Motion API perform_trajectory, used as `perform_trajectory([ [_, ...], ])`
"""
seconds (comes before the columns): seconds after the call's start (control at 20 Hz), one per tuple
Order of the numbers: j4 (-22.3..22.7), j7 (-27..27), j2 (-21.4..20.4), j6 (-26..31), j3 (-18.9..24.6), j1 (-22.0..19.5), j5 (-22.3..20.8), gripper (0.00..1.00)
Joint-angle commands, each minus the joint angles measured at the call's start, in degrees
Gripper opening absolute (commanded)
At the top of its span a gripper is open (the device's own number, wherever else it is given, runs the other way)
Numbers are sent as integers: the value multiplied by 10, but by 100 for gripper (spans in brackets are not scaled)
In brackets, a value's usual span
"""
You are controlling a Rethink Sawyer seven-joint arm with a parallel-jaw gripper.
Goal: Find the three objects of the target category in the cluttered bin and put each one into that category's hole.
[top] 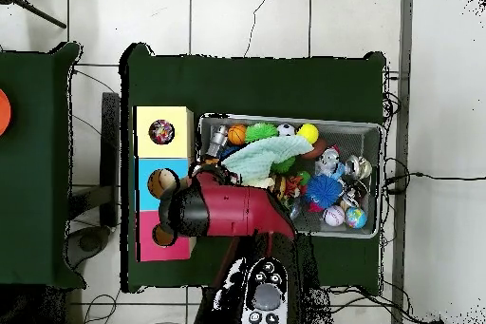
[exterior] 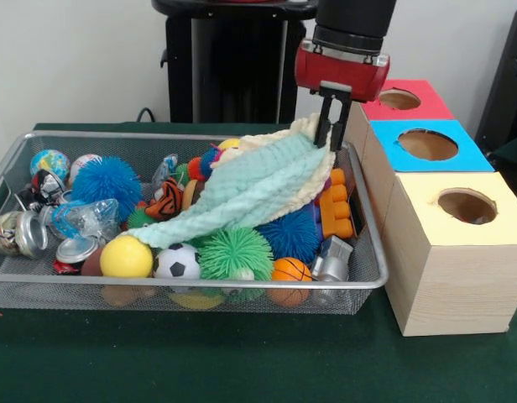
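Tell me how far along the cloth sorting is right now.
Possibly done: the overhead view shows something colourful inside the yellow box's hole; what it is cannot be told. In hand: the gripper pinches a pale green and cream cloth, its lower end draped over the balls in the bin. Left: carry it to the hole.

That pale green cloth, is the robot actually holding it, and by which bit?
Yes. The gripper has its jaws shut on the pale green cloth at its upper corner, by the cream edge; the rest drapes down over the toys in the bin.
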Motion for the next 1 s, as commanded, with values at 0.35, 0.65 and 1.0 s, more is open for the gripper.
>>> perform_trajectory([
  [0.35,-86,47,23,112,-121,21,-33,0],
  [0.65,-103,-8,25,89,-105,-23,-63,0],
  [1.0,-106,-19,36,33,-79,-66,-103,0],
])
